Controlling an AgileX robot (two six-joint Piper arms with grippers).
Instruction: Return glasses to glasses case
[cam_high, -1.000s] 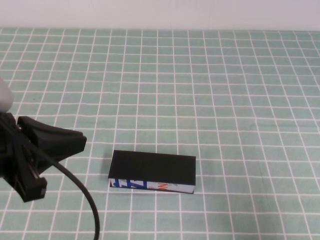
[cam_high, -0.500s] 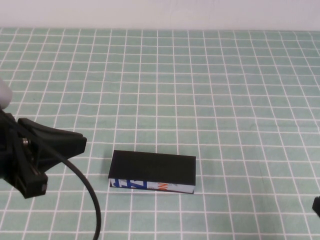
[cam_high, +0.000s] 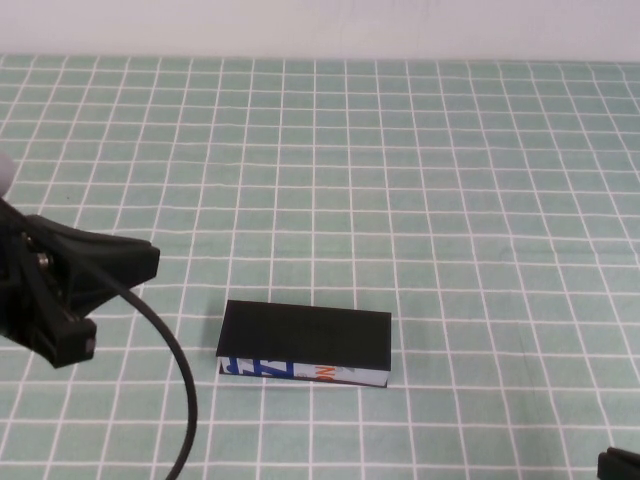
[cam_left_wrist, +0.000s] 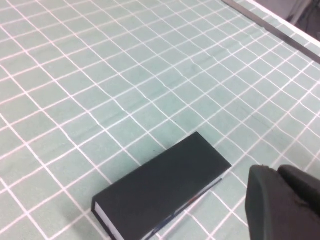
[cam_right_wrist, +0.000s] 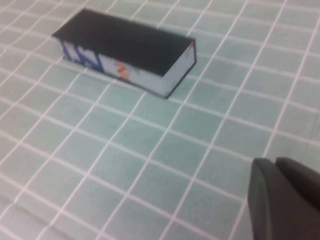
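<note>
- The glasses case (cam_high: 305, 345) lies shut and flat on the green checked tablecloth (cam_high: 420, 180), near the front edge, about midway along it, its white printed side facing the front.
- The glasses are not visible.
- The left gripper (cam_high: 85, 285) hovers by the left edge, level with the case; its fingers are closed.
- The right gripper (cam_right_wrist: 285, 200) sits at the front right corner, closed on nothing, well apart from the case.

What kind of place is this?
Probably a lab tabletop rig: a green grid mat below a plain white wall, one closed glasses case, left tool raised at the left, right tool at the near-right corner.
</note>
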